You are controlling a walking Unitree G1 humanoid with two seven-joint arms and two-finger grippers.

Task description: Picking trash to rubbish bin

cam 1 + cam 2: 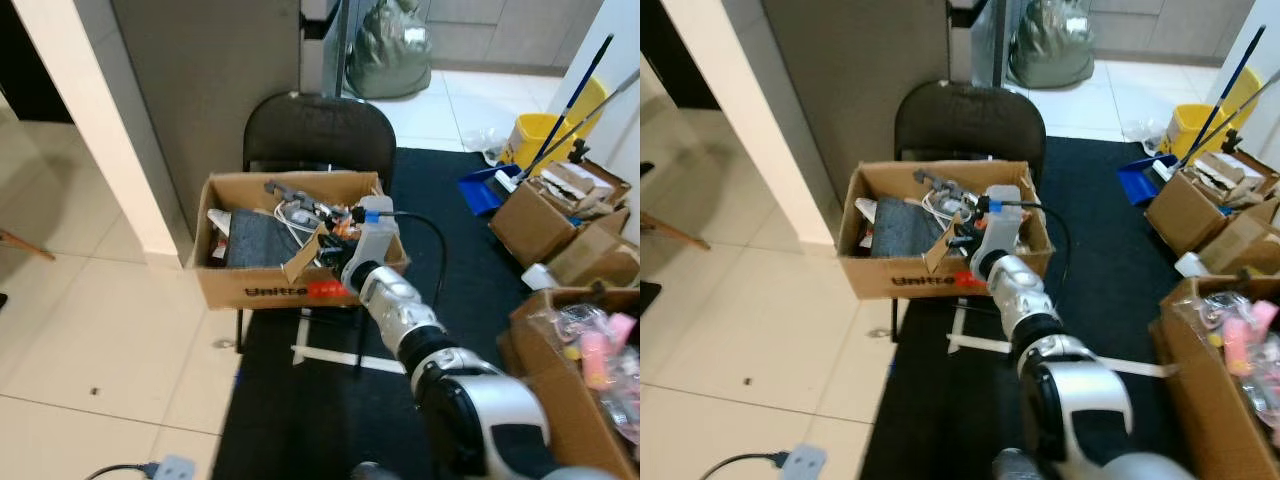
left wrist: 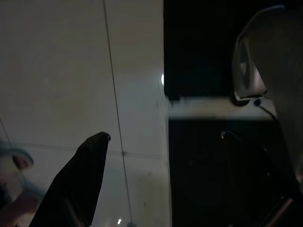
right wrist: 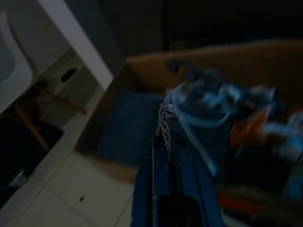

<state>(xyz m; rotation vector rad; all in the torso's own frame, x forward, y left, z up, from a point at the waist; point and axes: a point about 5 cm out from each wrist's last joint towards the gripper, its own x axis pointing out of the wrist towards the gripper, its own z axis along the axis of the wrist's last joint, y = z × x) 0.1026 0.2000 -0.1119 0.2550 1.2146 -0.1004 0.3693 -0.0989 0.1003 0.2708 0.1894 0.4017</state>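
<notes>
Reaching with the right gripper (image 1: 328,248) over the front wall of the cardboard box (image 1: 262,291), which stands on the seat of the black chair (image 1: 320,128). In the right wrist view, fingers pressed together, with a thin strip of corrugated cardboard (image 3: 164,124) pinched at the tips; seen from the head as a brown scrap held in the gripper above the box, overlapping its front wall in view. Behind it in the box, a folded grey cloth (image 1: 255,240) and a tangle of cables (image 1: 300,210).

Probably the release step: scrap already carried to the box, about to be dropped in.

Left gripper (image 2: 94,170) hanging idle over the pale floor tiles beside the black mat; cannot tell its state.

Next, in my judgement: open the gripper and let the scrap drop into the box. The box serves as the bin, so no need to turn and search; a yellow bucket (image 1: 535,135) stands far at the right
</notes>
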